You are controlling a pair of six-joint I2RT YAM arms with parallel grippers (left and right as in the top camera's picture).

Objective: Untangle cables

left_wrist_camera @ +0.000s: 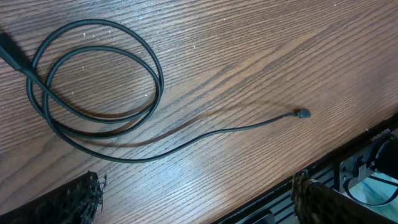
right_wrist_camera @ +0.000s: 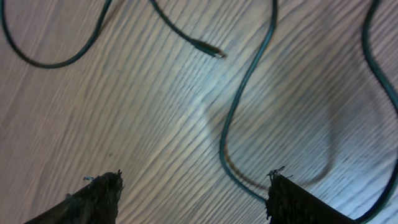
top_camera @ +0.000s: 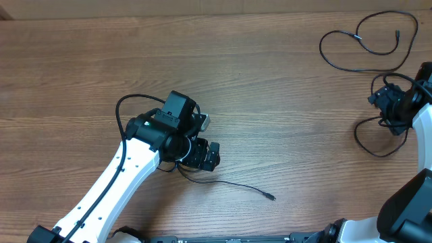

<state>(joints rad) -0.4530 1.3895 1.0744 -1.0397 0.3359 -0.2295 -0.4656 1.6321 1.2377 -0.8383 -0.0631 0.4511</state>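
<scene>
Overhead, the left arm (top_camera: pixel 128 162) hides part of a cable (top_camera: pixel 229 183); left fingers (left_wrist_camera: pixel 74 199) and right fingers (right_wrist_camera: pixel 99 196) gape empty.

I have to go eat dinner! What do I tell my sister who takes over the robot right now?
Left hand: open, empty, over the coiled cable. Its plug lies free.
Right hand: open, empty, over a cable loop on the right. Another looped cable lies at the far right.
Done: no knot shows; left and right cables lie apart.
Left: straighten the coil, and check whether the two right loops join, which I cannot tell.
</scene>
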